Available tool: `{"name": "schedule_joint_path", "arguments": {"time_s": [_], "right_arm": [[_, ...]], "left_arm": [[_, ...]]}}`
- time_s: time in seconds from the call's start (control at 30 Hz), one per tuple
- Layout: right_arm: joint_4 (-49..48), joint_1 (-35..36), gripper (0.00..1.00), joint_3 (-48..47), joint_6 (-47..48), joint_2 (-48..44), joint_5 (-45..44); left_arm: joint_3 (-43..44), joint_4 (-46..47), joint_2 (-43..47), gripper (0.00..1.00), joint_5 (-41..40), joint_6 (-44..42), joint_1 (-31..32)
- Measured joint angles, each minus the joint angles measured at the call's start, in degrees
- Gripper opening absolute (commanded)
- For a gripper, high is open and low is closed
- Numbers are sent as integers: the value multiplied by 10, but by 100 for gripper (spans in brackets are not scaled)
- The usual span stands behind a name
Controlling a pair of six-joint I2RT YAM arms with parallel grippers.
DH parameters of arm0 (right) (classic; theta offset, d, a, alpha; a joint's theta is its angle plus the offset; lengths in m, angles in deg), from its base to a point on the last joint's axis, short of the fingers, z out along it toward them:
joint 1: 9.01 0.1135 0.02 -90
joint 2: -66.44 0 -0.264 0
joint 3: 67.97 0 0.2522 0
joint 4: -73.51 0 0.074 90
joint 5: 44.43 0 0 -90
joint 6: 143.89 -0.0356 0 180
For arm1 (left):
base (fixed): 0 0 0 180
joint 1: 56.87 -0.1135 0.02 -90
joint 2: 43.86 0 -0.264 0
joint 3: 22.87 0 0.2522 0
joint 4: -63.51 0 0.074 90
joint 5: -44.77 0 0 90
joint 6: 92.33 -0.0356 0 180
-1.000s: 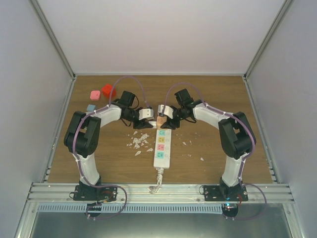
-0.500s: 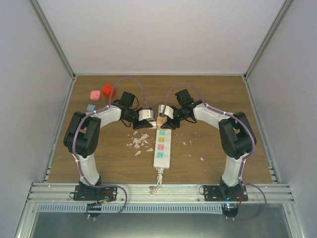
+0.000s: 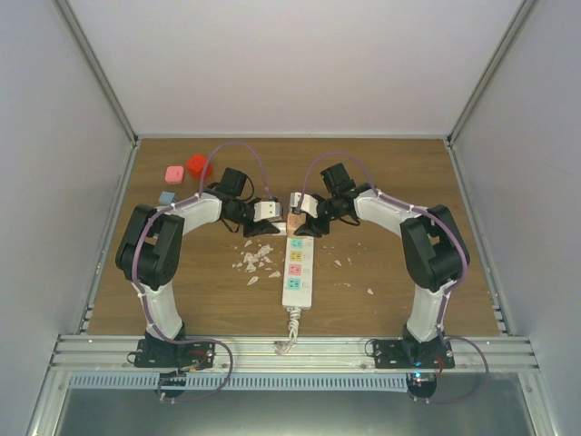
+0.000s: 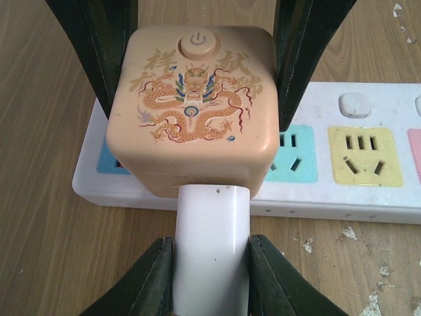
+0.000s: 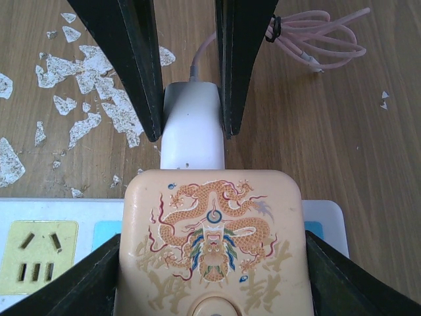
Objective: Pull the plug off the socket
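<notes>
The white power strip (image 3: 298, 272) lies mid-table, its cord toward the near edge. A beige cube adapter with a dragon print (image 3: 296, 221) sits on the far end outlet, over the strip (image 4: 368, 197). A white plug (image 4: 210, 250) sticks out of the cube's side. My left gripper (image 3: 279, 216) is shut on the white plug, seen in the left wrist view (image 4: 210, 280). My right gripper (image 3: 303, 216) is shut on the beige cube (image 5: 214, 237), its fingers on both sides. I cannot tell if the cube is lifted off the strip (image 5: 39, 205).
White flakes (image 3: 256, 259) lie scattered left of the strip, also in the right wrist view (image 5: 85, 72). A coiled pink cable (image 5: 316, 33) runs from the white plug. A red block (image 3: 198, 166), a pink block (image 3: 172, 173) and a blue block (image 3: 166, 196) sit far left.
</notes>
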Motion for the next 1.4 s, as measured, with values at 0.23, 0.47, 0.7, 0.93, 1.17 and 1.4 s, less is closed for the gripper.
{"name": "schedule_joint_path", "arguments": {"time_s": [0.23, 0.47, 0.7, 0.93, 1.17, 1.4], "right_arm": [[-7, 2, 24, 0, 3, 2, -1], [-16, 5, 20, 0, 3, 6, -1], [-23, 10, 18, -8, 1, 14, 1], [-26, 13, 14, -14, -2, 19, 2], [-14, 8, 13, -20, -6, 21, 1], [-11, 8, 13, -21, -6, 21, 0]], "left_arm": [[-2, -7, 7, 14, -14, -7, -2], [-2, -12, 9, 14, -13, -15, -10], [-5, -19, 15, 14, -14, -21, -20], [-6, -23, 16, 14, -10, -31, -30], [-9, -25, 24, 14, -56, -40, -80], [-9, -21, 44, 14, -76, -41, -129]]}}
